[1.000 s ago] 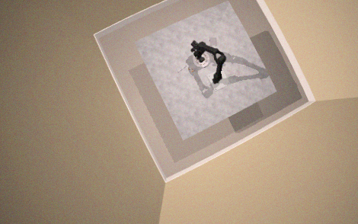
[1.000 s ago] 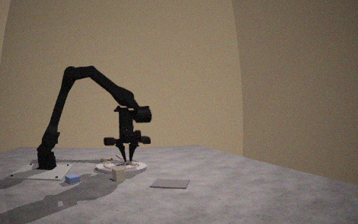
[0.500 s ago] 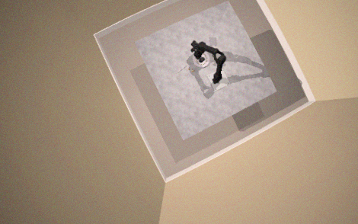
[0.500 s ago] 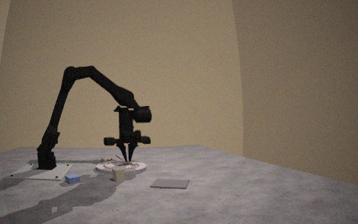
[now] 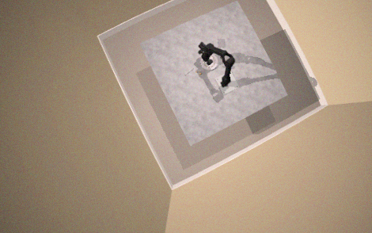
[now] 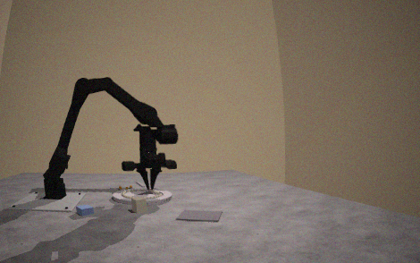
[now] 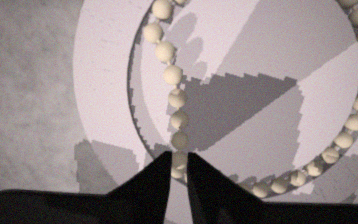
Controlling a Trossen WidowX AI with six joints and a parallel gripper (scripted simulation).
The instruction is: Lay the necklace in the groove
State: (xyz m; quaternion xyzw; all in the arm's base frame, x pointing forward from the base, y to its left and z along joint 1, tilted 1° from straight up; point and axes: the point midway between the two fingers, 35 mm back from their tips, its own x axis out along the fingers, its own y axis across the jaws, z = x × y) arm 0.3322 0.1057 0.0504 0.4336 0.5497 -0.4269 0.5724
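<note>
Pincer (image 7: 178, 167) pinched narrow on the necklace (image 7: 173, 75), fingertips pointing straight down over the board (image 6: 141, 196). Necklace strung in a loop on the board, part along the groove (image 7: 134, 90), part straying inward across the flat centre; gripped bead right at the fingertips. Mottled grey tabletop (image 6: 277, 219) under everything, crossed by long dark arm shadows. Near the board, a blue block (image 6: 85, 209), a cream cube (image 6: 138, 205) just in front of the rim, a flat grey square (image 6: 199, 216). Plain tan walls (image 6: 214, 67) all round.
</note>
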